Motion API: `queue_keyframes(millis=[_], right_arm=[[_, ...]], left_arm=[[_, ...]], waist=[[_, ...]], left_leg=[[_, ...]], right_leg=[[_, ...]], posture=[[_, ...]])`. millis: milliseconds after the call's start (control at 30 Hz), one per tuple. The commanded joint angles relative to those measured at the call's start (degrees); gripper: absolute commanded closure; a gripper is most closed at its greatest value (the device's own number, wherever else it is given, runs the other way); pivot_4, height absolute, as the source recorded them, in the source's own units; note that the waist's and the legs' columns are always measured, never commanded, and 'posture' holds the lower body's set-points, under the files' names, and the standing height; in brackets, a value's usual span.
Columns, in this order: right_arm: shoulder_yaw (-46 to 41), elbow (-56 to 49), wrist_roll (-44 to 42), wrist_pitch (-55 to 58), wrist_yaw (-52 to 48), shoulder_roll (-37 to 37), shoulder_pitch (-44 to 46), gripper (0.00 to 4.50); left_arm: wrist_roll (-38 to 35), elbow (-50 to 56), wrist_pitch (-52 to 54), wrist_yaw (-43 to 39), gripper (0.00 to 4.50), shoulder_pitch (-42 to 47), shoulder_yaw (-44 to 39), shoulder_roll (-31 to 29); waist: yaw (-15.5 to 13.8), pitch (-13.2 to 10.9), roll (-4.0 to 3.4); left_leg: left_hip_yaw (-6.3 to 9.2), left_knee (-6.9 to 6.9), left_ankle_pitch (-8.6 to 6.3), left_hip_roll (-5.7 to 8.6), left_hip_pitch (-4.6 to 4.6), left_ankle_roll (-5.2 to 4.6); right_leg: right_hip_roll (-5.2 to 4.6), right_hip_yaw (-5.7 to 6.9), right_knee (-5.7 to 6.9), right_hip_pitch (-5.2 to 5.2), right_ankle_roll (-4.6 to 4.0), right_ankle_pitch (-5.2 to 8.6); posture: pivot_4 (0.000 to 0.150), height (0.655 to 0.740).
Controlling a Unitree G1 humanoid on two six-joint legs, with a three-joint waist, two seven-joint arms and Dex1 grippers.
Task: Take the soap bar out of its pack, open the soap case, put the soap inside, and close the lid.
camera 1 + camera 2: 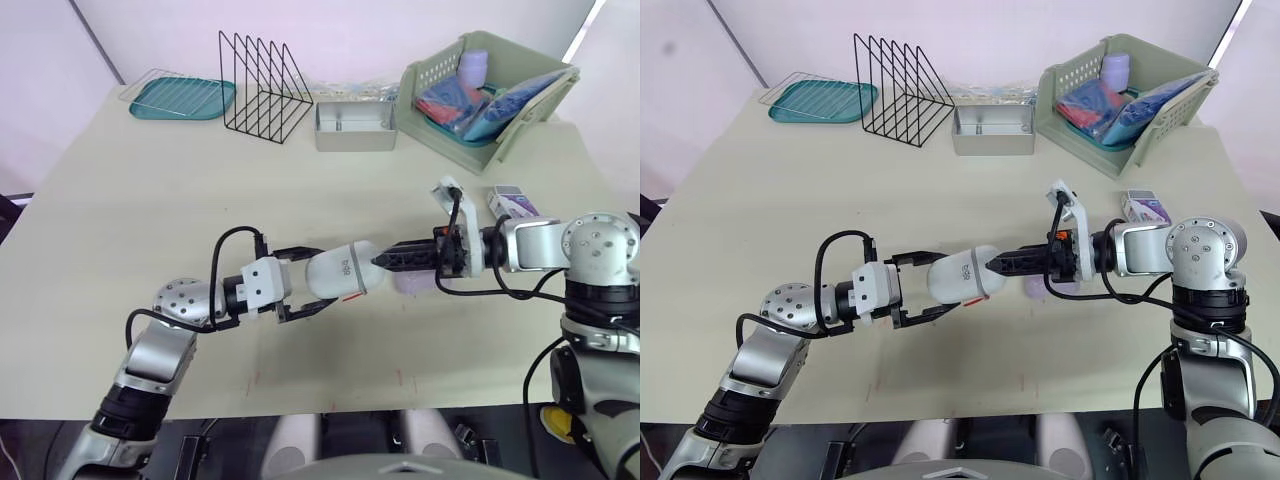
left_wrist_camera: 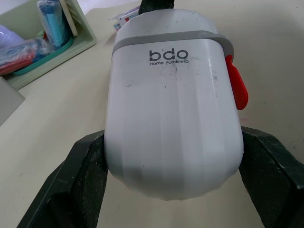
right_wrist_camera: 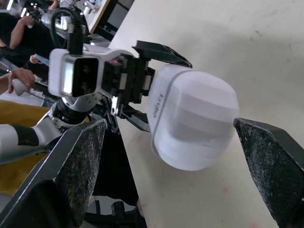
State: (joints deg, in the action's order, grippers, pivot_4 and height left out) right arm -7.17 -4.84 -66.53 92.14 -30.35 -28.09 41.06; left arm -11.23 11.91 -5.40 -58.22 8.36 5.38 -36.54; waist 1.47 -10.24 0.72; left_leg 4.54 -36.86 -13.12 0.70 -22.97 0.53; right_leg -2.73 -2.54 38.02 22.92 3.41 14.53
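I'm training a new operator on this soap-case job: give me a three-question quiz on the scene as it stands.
1. True or false: the left tool is shut on the white soap case.
2. The right tool is: A open, facing the case's end; B shut on the case; C shut on nothing.
3. Fill in: the clasp on the case's side is ____ in colour.
Key: 1 true; 2 A; 3 red.

Lilac soap bar (image 1: 412, 285) half behind right fingers (image 1: 402, 259)
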Motion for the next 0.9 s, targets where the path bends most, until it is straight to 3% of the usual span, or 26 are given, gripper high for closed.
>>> queue_keyframes(millis=[33, 500, 767, 900], right_arm=[[0.01, 1.09, -4.41, 0.36, 3.61, 0.1, 0.06, 0.0], [-0.11, 9.04, -14.45, 0.36, 15.33, 1.21, 0.66, 0.0], [-0.48, 10.14, -14.86, 0.36, 17.96, 2.74, 0.29, 0.0], [-1.49, 10.99, -14.11, 0.33, 18.51, 3.78, 0.3, 1.24]], left_arm=[[0.01, 2.29, -0.7, 1.1, 1.05, 0.58, 0.15, 0.36], [0.73, 2.37, -1.57, 1.69, 1.05, 0.75, 0.48, 0.22], [0.55, 3.11, -0.96, 2.26, 1.05, 0.88, 0.72, 0.49], [0.52, 3.43, -0.71, 2.54, 1.07, 0.87, 0.95, 0.63]], waist=[[0.22, 0.0, 0.0], [0.88, 0.0, 0.0], [0.9, 0.0, 0.0], [0.9, 0.0, 0.0]], left_leg=[[0.0, 0.0, 0.0, 0.0, 0.0, 0.0], [0.0, 0.02, 0.0, 0.0, 0.0, -0.01], [0.01, 0.02, 0.0, 0.0, -0.01, -0.01], [0.01, 0.02, 0.0, 0.0, -0.01, -0.01]], right_leg=[[0.0, 0.0, 0.0, 0.0, 0.0, 0.0], [0.03, -0.01, 0.01, 0.0, 0.0, 0.0], [0.04, -0.02, 0.01, 0.0, 0.01, 0.0], [0.04, -0.02, 0.0, 0.0, 0.01, 0.0]], posture=[[0.15, 0.74], [0.15, 0.74], [0.15, 0.74], [0.15, 0.74]])
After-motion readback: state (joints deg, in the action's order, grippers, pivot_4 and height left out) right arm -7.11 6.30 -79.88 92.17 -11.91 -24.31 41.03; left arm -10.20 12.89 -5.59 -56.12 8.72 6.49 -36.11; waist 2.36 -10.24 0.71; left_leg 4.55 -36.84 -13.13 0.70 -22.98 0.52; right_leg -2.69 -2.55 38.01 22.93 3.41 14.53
